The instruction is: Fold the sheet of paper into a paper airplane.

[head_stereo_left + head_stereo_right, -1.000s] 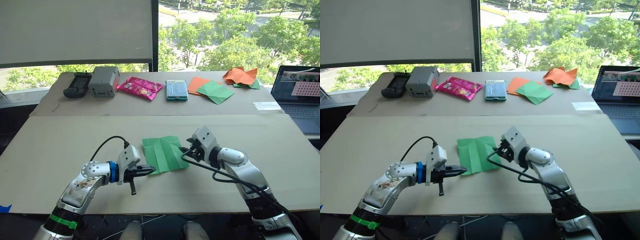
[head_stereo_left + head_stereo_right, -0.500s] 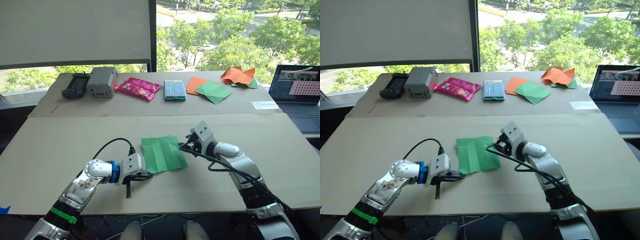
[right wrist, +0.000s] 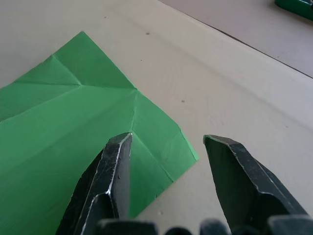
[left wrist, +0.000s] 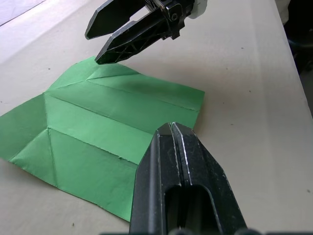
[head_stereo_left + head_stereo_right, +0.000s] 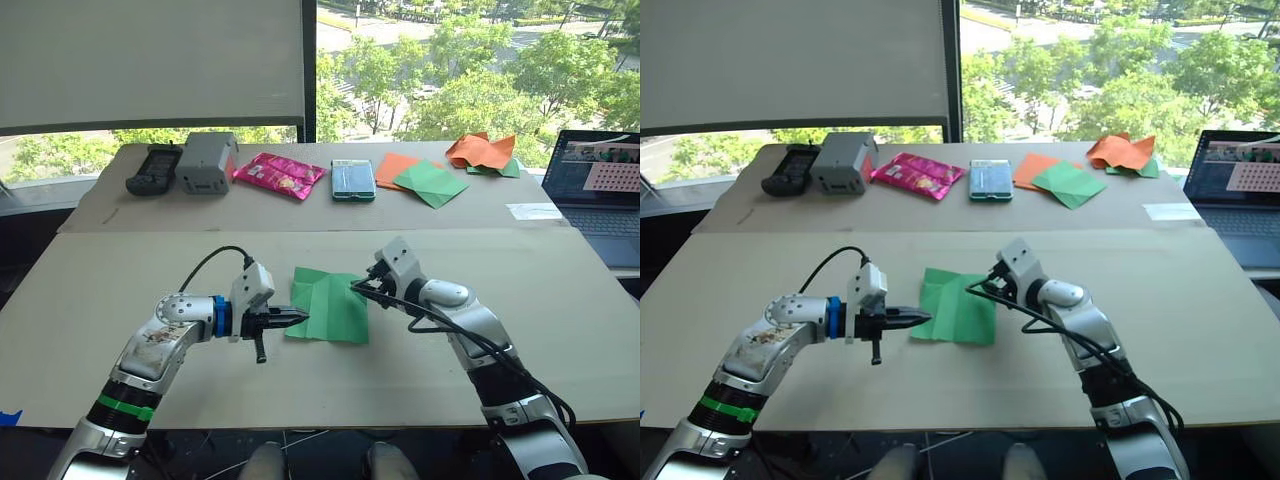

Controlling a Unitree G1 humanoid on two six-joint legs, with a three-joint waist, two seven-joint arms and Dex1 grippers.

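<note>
Left end effector (image 5: 296, 318) clenched at sheet of paper (image 5: 330, 304) edge, right end effector (image 5: 362, 290) released over opposite corner

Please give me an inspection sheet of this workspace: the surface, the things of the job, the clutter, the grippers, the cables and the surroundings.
Surface: tan table with a second tan table butted behind it.
Job's things: sheet of paper, bright green, creased, lying open and flat; no airplane folded yet.
Clutter: back row holds a black handheld device, grey box, pink snack packet, teal box, flat orange and green sheets, crumpled orange paper.
Grippers: left gripper shut, tips at the sheet's left edge; right gripper open over the sheet's right corner.
Cables: black cable looping over each forearm.
Surroundings: laptop at right, window with trees behind.
</note>
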